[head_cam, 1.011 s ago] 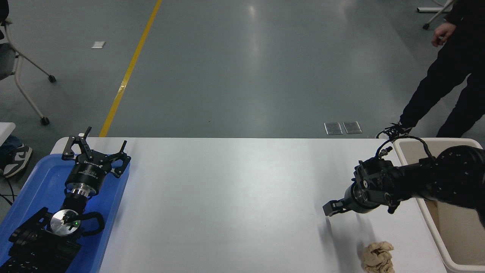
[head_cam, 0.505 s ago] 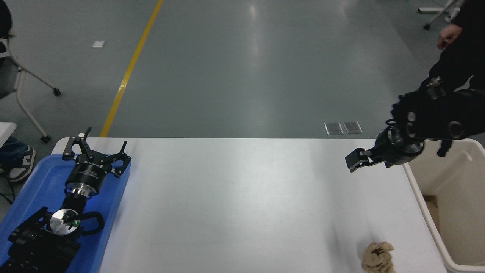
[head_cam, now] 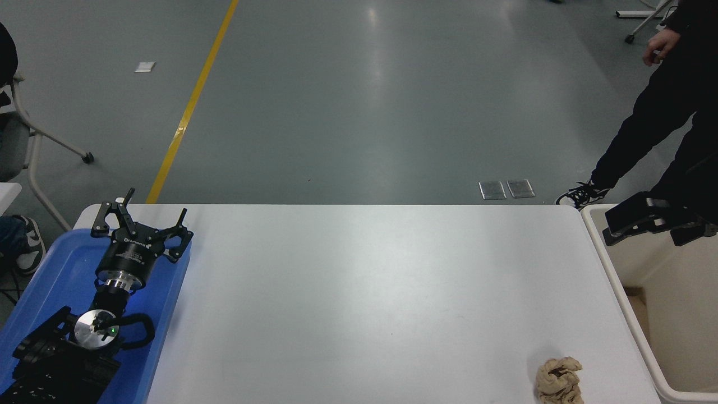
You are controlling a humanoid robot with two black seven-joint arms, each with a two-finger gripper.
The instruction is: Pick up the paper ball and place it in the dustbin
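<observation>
The tan-brown paper ball (head_cam: 558, 380) lies on the white table (head_cam: 364, 292) near its front right corner, with nothing touching it. The cream-beige dustbin (head_cam: 684, 325) stands beside the table's right edge. My right gripper (head_cam: 614, 230) reaches in from the right edge and hangs over the dustbin's far end, well behind the ball. Only part of it shows, and it holds nothing that I can see. My left gripper (head_cam: 145, 216) is open and parked over the blue tray (head_cam: 50, 275) at the lower left.
A person in black clothes (head_cam: 656, 112) stands on the floor behind the dustbin at the top right. A rolling chair (head_cam: 33, 151) stands at the far left. A yellow line (head_cam: 190, 106) runs across the grey floor.
My right arm has risen from just above the table near the paper ball and swung right, ending over the dustbin's far end. The paper ball stayed on the table. The left arm has not moved.
</observation>
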